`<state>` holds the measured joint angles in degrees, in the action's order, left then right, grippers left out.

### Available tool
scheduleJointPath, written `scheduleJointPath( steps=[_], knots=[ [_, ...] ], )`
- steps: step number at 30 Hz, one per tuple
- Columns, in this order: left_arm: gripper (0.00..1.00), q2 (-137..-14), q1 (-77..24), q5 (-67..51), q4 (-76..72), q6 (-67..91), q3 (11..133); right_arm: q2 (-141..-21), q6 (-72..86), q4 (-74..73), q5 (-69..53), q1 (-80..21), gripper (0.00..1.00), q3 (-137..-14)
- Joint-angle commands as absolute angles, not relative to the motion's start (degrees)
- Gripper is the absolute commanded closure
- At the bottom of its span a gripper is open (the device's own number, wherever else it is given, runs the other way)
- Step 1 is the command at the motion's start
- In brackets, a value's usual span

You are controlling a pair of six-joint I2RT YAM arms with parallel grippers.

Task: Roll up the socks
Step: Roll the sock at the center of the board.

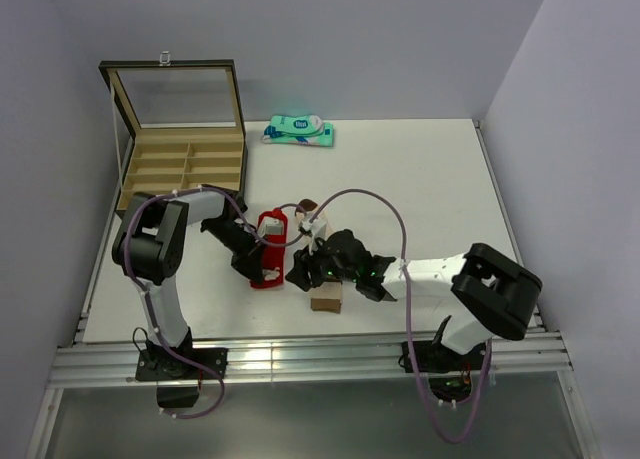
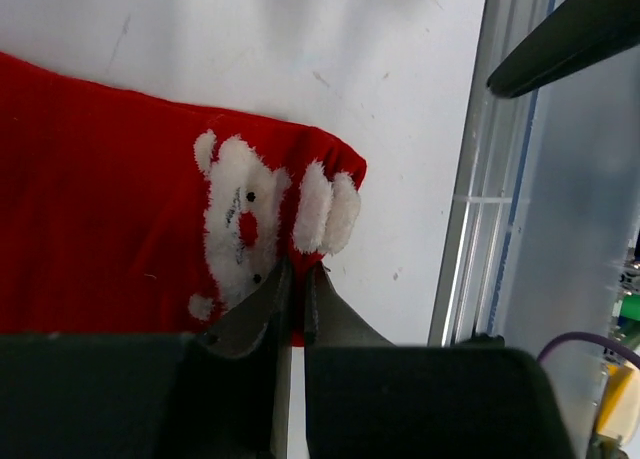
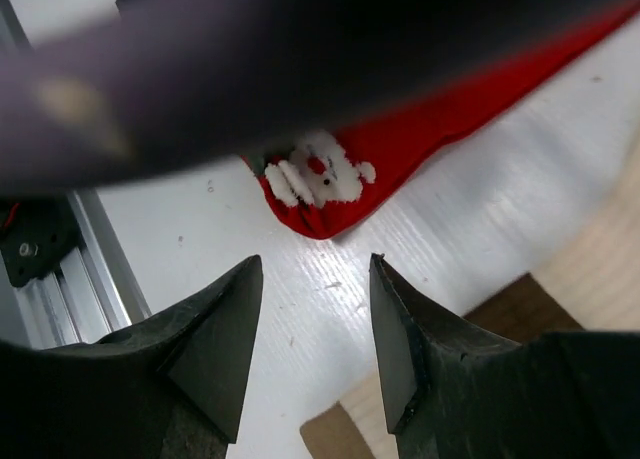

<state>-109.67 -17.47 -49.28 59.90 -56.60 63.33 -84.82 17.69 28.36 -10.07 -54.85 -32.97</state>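
Observation:
The red sock [image 1: 271, 226] lies flat on the white table, its white cartoon patch [image 2: 240, 224] near the end closest to the front edge. My left gripper [image 2: 298, 271] is shut on that end's edge, with red fabric pinched between the fingertips. The beige sock [image 1: 326, 299] with its brown toe [image 1: 308, 207] lies just right of the red one, mostly hidden under my right arm. My right gripper [image 3: 315, 264] hovers open over bare table. The red sock's end [image 3: 322, 194] is just beyond its tips, and the beige sock [image 3: 590, 279] lies beside its right finger.
A wooden compartment box [image 1: 185, 164] with a raised glass lid stands at the back left. A teal-and-white packet [image 1: 298, 131] lies at the back centre. The table's metal front rail [image 2: 480, 229] runs close to the red sock's end. The two grippers [image 1: 285, 264] sit close together.

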Motion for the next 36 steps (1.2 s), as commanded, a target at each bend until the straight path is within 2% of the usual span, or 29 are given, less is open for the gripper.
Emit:
scheduleJointPath(
  steps=[1, 8, 24, 28, 31, 36],
  knots=[
    [1.00, -110.74, -16.79, -52.21, 65.66, -61.53, 64.86, -87.35, 16.79, 34.98, -13.45, -56.25, 0.45, -36.47],
    [1.00, -110.92, -16.79, -51.59, 64.95, -60.38, 64.86, -94.04, 15.38, 34.72, -9.49, -59.50, 0.38, -40.25],
    [1.00, -111.53, -16.79, -51.33, 63.55, -57.57, 65.57, -101.51, 12.92, 33.40, -8.52, -60.56, 0.37, -43.59],
    [1.00, -112.15, -16.79, -51.24, 63.28, -56.95, 66.01, -102.83, 12.83, 33.40, -8.17, -61.08, 0.39, -44.30],
    [1.00, -112.15, -16.79, -51.15, 62.93, -56.43, 66.09, -103.27, 13.09, 33.66, -7.21, -61.26, 0.45, -44.30],
    [1.00, -112.24, -16.79, -50.89, 61.53, -55.20, 65.74, -102.92, 13.97, 35.06, -5.19, -61.26, 0.49, -43.24]
  ],
)
